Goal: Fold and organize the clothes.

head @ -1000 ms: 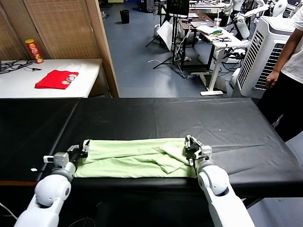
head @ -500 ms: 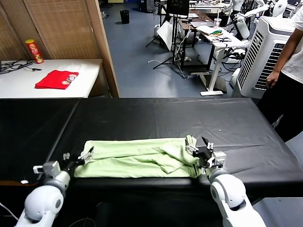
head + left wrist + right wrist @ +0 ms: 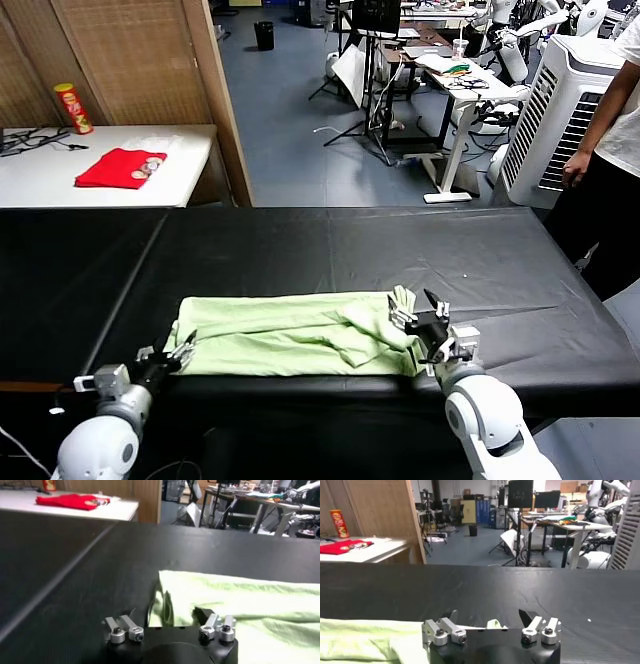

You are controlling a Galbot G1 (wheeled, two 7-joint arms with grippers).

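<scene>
Two grippers sat at the near edge of the black cloth-covered table (image 3: 300,240) when I checked my feeds. Between them lay the pale light-green short-sleeved cotton shirt (image 3: 290,335), folded into a long band running across the table close to its front edge, with a bunched lump of fabric near its right end.

My left gripper (image 3: 168,358) rested at the shirt's left end, its jaws spread apart; in the left wrist view its fingertips (image 3: 125,625) stood on either side of the shirt's corner (image 3: 165,602) without pinching the cloth, as far as I could tell. My right gripper (image 3: 428,325) was at the shirt's right end, jaws wide apart and holding nothing, with a small tip of green fabric showing just beyond it in the right wrist view.

Farther off to the left, on a white side table (image 3: 190,165), I saw a small red folded garment (image 3: 120,167) and a red and yellow cylindrical can (image 3: 72,107).
</scene>
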